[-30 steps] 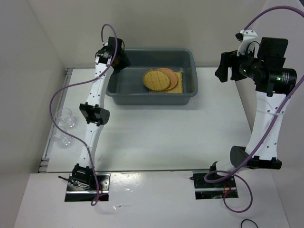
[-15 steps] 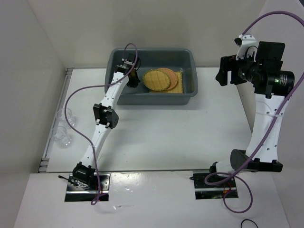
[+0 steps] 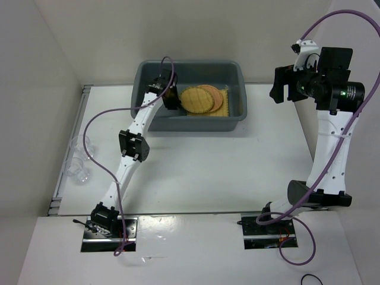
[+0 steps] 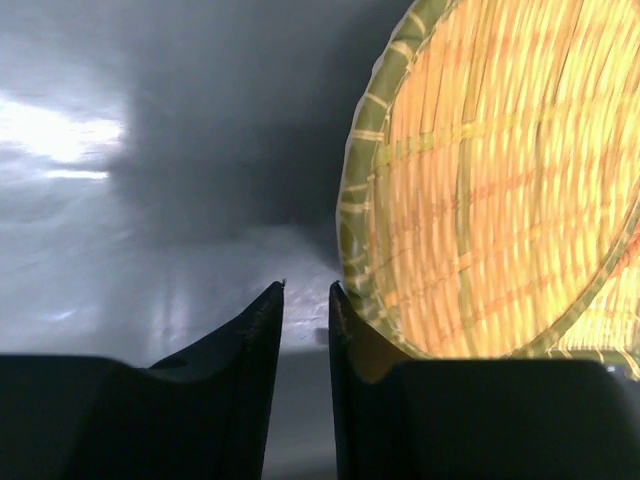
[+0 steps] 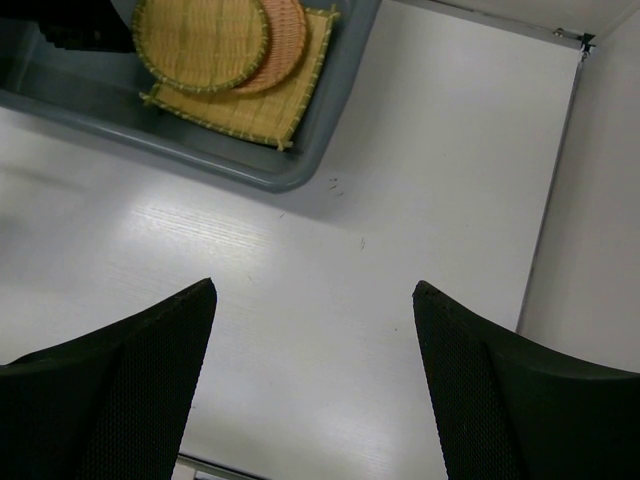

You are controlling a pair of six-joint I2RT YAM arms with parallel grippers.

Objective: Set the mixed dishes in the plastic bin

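The dark grey plastic bin stands at the back of the table. In it lie a square yellow woven mat, a tan woven disc and an orange disc overlapping on top of it. My left gripper is down inside the bin beside the tan disc. Its jaws are open by a narrow gap with nothing between them, over the bare bin floor. My right gripper hangs high over the table, open and empty. Two clear cups stand by the table's left edge.
The bin's near right corner with the mat and both discs shows at the top of the right wrist view. White walls close in the table on the left, back and right. A metal rail runs along the left edge.
My left gripper has moved from the bin's far left rim down into the bin beside the tan disc. Its jaws closed, then parted slightly. The right arm has barely shifted.
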